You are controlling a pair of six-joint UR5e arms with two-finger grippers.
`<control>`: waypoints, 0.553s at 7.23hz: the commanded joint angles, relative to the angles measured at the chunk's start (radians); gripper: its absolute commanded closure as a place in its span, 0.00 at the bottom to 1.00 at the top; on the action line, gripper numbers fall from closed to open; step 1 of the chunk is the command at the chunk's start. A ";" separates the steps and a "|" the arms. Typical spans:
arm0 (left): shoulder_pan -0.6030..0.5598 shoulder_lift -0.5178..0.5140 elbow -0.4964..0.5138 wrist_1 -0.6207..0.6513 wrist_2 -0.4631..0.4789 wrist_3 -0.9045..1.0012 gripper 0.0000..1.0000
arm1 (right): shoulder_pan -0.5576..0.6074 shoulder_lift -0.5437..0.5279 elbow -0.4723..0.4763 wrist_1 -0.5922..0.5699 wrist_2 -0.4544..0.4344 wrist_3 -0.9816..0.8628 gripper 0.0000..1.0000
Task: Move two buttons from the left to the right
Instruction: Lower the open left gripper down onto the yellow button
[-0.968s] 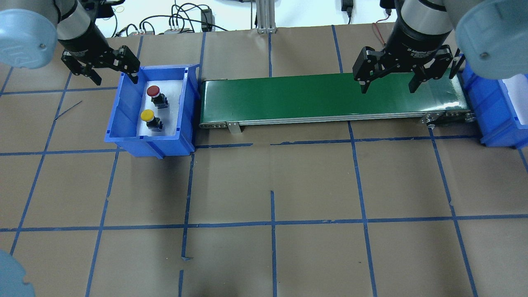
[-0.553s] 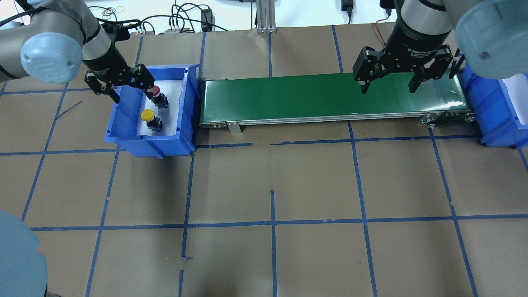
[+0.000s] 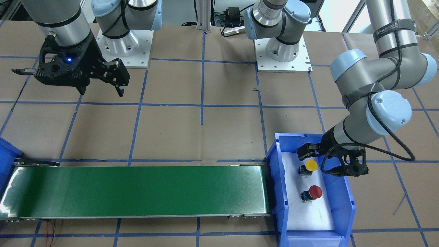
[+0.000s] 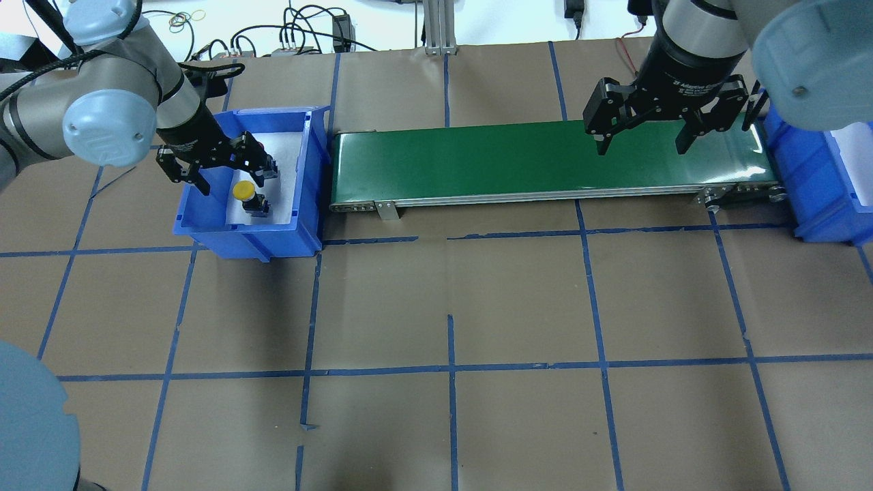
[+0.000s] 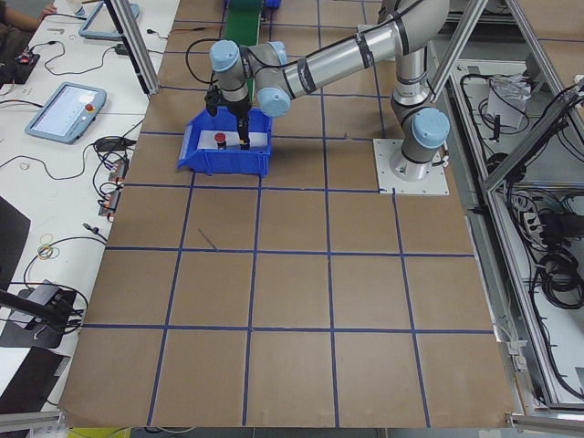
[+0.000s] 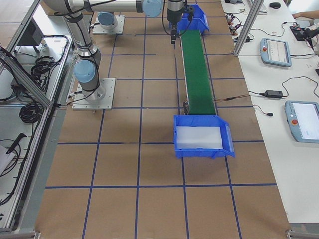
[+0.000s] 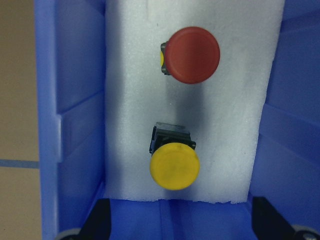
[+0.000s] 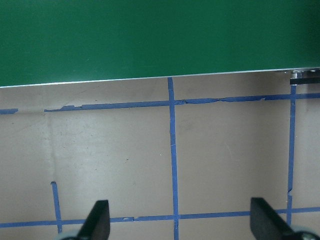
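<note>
Brown paper gridded with blue tape covers the worktop point(image 4: 450, 300), where a green conveyor point(image 4: 477, 164) runs between a blue bin point(image 4: 245, 239) toward the left edge and a second blue bin point(image 6: 202, 149) toward the right edge. Both buttons stand cap-up and apart on the left bin's white foam: the yellow button point(image 4: 243, 190) is nearer the robot-side wall and the red button point(image 3: 315, 192) is farther along. The left end effector point(image 4: 232, 183) hangs over them with its fingers spread, gripping nothing. The right end effector point(image 4: 641, 149), also spread, hovers above the bare paper on the robot's side of the conveyor.
</note>
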 commanded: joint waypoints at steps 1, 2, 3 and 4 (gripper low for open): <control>-0.001 -0.026 -0.011 0.042 0.001 -0.006 0.02 | 0.000 0.000 0.000 0.000 -0.002 -0.001 0.00; -0.001 -0.029 -0.011 0.046 0.001 -0.006 0.04 | 0.000 0.000 0.000 0.000 0.000 -0.001 0.00; -0.001 -0.035 -0.011 0.046 0.001 -0.006 0.05 | 0.000 0.000 0.000 0.000 -0.002 -0.001 0.00; -0.001 -0.044 -0.011 0.057 -0.001 -0.006 0.04 | 0.000 0.000 0.000 0.000 -0.002 -0.001 0.00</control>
